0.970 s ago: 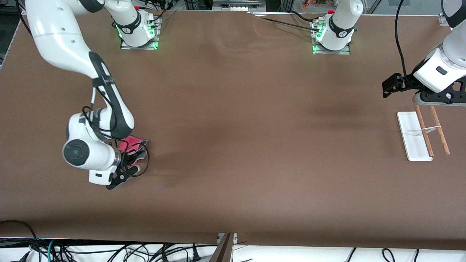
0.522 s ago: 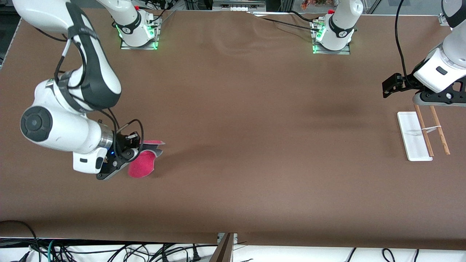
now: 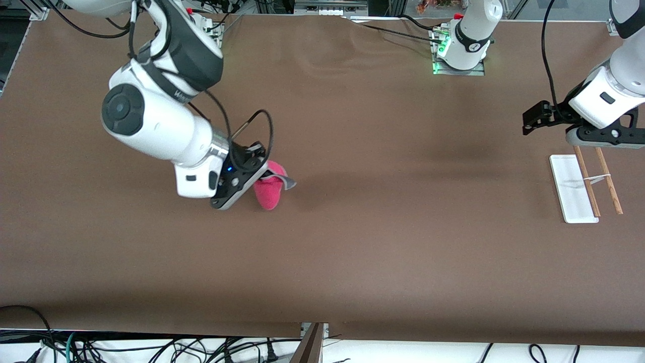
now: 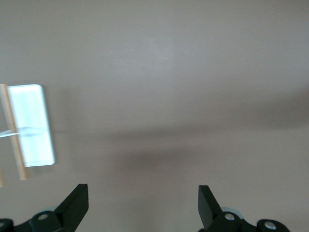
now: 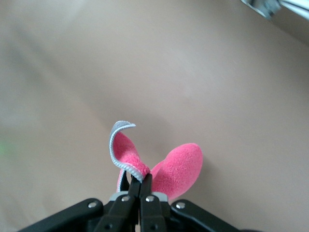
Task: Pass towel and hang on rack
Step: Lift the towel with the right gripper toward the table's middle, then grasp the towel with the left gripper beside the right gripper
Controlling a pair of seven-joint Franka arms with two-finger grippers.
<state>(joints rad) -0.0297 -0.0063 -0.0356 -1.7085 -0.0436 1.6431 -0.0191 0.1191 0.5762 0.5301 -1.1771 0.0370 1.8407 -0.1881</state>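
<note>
Rack [image 3: 584,187] at worktop [image 3: 383,242] edge, bare worktop between. Right end effector [image 5: 140,184] clamped on towel [image 3: 269,189], aloft. Left end effector [image 4: 143,205] spread wide, waiting beside rack.

3 cameras: 1 high, 2 on wrists.
The front view faces both arm bases; its table [image 3: 352,252] fills both close, downward wrist views.

Hidden between the right gripper's [image 5: 140,186] shut fingers [image 5: 146,189]: towel's [image 5: 176,169] pinched fold; cut off at frame edge: rack [image 4: 26,125].
</note>
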